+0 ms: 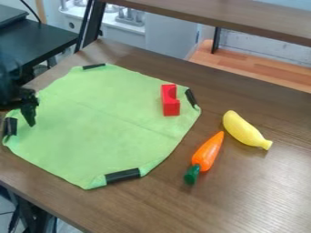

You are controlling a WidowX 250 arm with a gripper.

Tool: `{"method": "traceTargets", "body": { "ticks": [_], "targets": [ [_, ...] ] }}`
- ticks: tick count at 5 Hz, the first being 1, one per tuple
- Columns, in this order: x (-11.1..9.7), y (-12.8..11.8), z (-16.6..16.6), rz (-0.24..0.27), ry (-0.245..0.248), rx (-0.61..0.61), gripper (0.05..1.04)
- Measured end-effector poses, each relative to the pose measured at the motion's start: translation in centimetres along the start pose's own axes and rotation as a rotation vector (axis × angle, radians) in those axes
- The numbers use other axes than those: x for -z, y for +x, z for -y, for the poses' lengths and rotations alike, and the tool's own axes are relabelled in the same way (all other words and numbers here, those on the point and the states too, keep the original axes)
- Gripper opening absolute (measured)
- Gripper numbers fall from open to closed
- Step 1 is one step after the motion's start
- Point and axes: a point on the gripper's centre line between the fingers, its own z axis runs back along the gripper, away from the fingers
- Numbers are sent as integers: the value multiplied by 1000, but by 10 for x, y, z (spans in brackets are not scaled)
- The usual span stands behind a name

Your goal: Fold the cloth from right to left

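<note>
The black gripper [28, 107] hangs at the left edge of the camera view, over the left corner of the green cloth [100, 127]. The cloth lies spread on the table, with a faint crease across its middle. Black strips mark its four corners, and the right and front corners look slightly turned in. On the cloth's right part stands a red block [171, 101] with a curved notch. I cannot tell whether the gripper touches the cloth.
An orange carrot [207, 152] with a green top and a yellow banana-like toy [244, 130] lie right of the cloth on the brown table [267, 191]. A raised shelf [243, 17] spans the back.
</note>
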Motion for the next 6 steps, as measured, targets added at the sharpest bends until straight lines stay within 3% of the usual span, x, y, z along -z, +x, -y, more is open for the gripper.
{"method": "traceTargets", "body": {
  "ticks": [1,3,4,5,6],
  "targets": [
    [7,-2,-4,-6,32,-1,969],
    [9,-5,0,-23,58,-23,393],
    [4,-6,10,-82,33,-54,170],
    [-11,0,32,-117,10,-106,81],
    [-34,15,66,-167,24,-182,70]
  ]
}}
